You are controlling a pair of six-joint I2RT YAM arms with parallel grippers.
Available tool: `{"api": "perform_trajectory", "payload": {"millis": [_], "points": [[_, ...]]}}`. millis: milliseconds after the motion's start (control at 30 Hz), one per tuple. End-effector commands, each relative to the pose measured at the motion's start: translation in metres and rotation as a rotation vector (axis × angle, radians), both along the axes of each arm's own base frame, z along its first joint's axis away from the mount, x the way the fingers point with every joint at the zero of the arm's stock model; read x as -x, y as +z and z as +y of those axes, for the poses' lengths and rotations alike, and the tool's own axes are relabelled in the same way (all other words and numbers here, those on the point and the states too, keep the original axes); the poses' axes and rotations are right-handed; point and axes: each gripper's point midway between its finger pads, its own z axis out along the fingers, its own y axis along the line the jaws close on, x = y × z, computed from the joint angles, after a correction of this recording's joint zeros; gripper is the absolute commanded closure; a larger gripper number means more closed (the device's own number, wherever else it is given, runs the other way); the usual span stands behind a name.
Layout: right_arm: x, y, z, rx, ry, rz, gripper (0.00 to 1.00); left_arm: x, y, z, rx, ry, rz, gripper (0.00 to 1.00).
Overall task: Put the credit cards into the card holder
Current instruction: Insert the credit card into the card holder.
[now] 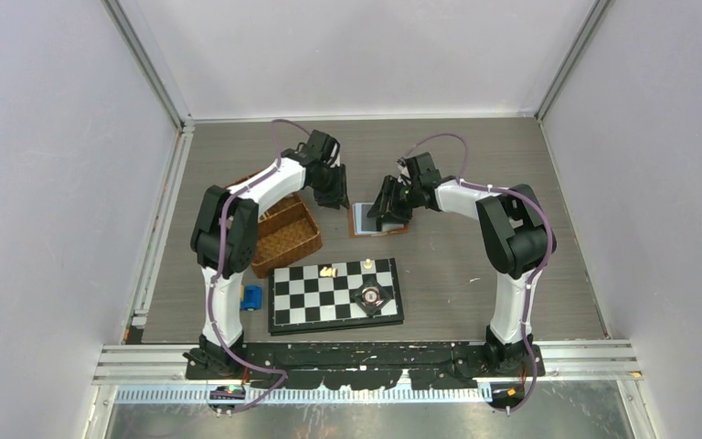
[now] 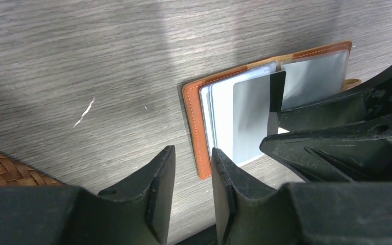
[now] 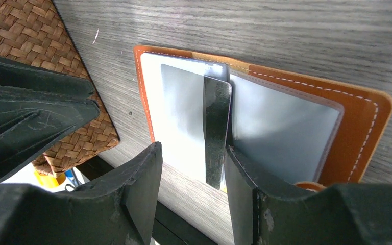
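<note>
Top view: the holder [image 1: 364, 219] lay open on the table [image 1: 475, 183], right of the basket [image 1: 288, 240]. The left gripper [image 1: 332, 194] stood just beside the holder's left edge. The right gripper [image 1: 388, 212] was over the holder.

Left wrist view: the left gripper's fingers were apart with nothing between them, one tip near the holder's orange border. A dark card [image 2: 250, 117] lay mostly inside the holder's left pocket, its end sticking out.

Right wrist view: the right gripper's fingers were apart. The card's end, seen from its flat side, rested against one finger only, over the holder's fold.
</note>
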Motion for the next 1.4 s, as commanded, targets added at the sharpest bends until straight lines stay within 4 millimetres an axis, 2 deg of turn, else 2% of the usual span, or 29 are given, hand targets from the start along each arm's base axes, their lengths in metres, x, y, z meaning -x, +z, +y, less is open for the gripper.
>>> {"api": "perform_trajectory", "payload": {"millis": [0, 400, 700, 1100, 1367], "points": [[-0.009, 0.014, 0.001, 0.012, 0.003, -0.057, 0.47, 0.002, 0.001, -0.005, 0.029, -0.015, 0.003, 0.68], [-0.012, 0.005, 0.003, 0.080, 0.014, -0.064, 0.51, 0.009, -0.034, -0.012, 0.039, -0.021, 0.072, 0.78], [-0.010, -0.002, 0.016, 0.154, 0.047, -0.076, 0.58, 0.013, -0.055, -0.011, 0.020, -0.021, 0.105, 0.87], [-0.007, 0.008, 0.046, 0.171, 0.116, -0.138, 0.60, 0.017, -0.055, -0.017, 0.038, -0.027, 0.106, 0.89], [-0.007, 0.018, 0.055, 0.170, 0.126, -0.174, 0.64, 0.017, -0.050, -0.018, 0.049, -0.027, 0.097, 0.89]]}}
